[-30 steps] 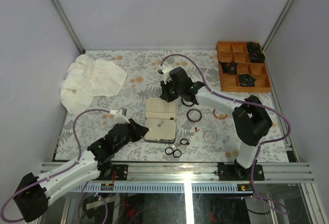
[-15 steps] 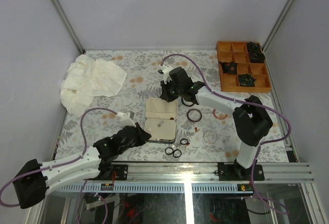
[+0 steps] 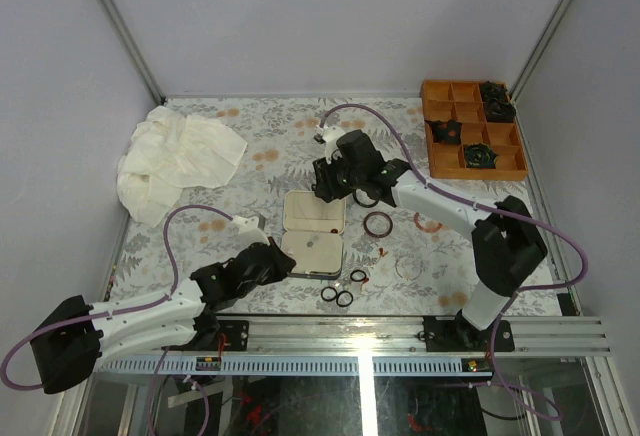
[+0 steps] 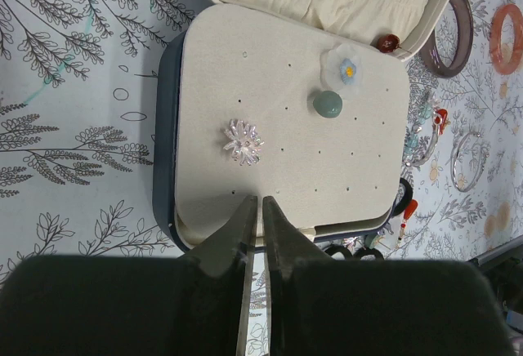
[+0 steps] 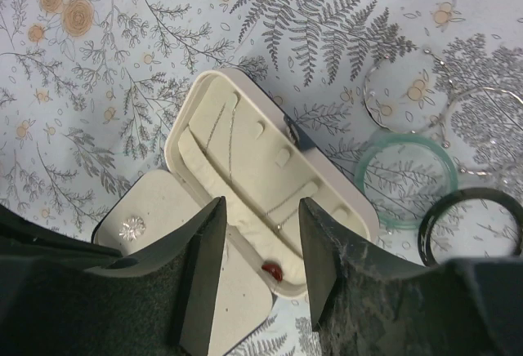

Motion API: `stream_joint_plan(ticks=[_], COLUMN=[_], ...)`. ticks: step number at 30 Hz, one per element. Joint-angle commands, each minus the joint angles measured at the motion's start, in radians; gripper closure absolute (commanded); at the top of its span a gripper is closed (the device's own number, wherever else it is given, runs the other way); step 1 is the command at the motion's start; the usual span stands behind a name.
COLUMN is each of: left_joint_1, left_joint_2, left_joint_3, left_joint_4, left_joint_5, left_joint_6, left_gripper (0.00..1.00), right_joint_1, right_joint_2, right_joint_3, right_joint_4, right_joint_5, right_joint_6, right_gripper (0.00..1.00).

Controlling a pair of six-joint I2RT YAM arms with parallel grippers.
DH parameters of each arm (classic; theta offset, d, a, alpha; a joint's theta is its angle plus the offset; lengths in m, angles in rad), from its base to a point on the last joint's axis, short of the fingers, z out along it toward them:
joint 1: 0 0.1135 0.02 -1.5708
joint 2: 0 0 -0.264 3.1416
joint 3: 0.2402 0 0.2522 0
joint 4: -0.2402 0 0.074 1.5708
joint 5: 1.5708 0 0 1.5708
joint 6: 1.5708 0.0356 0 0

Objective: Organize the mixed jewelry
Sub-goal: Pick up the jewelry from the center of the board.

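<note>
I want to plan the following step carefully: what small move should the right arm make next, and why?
Probably lift the right gripper straight up, clear of the case lid. Its jaws stand open with nothing between them, and a dark bangle lies loose beside the case, so the arm looks free to fetch another piece.

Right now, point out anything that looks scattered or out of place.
Loose jewelry lies scattered on the tablecloth beside the open case: black rings near the front edge, a dark bangle and a red bangle to its right. A crumpled white cloth sits at the far left.
</note>
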Motion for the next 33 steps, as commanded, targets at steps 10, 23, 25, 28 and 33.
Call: stream_joint_plan(ticks=[10, 23, 25, 28, 33], left_joint_1=[-0.021, -0.026, -0.027, -0.027, -0.029], left_joint_2=[-0.007, -0.018, -0.019, -0.013, -0.006], left_joint_3=[0.008, 0.047, 0.051, 0.052, 0.049], left_joint_4=[0.002, -0.027, -0.030, -0.030, -0.030], left_joint_5=[-0.041, -0.045, -0.047, -0.049, -0.043], left_joint_6=[0.006, 0.031, 0.035, 0.036, 0.031], left_gripper=[0.95, 0.95, 0.95, 0.95, 0.95], right_joint_1=[0.011, 0.281, 0.311, 0.358, 0.418], right_joint_2=[-0.365, -0.567, -0.548, -0.491, -0.393], right_joint_3=[-0.199, -0.515, -0.515, -0.494, -0.451], right_joint_4=[-0.215, -0.186, -0.167, -0.152, -0.135], right_joint_5=[0.077, 0.128, 0.134, 0.168, 0.234], right_joint_6=[0.057, 0.231, 0.238, 0.240, 0.237], right_gripper=[0.57, 0.69, 0.69, 0.70, 0.70])
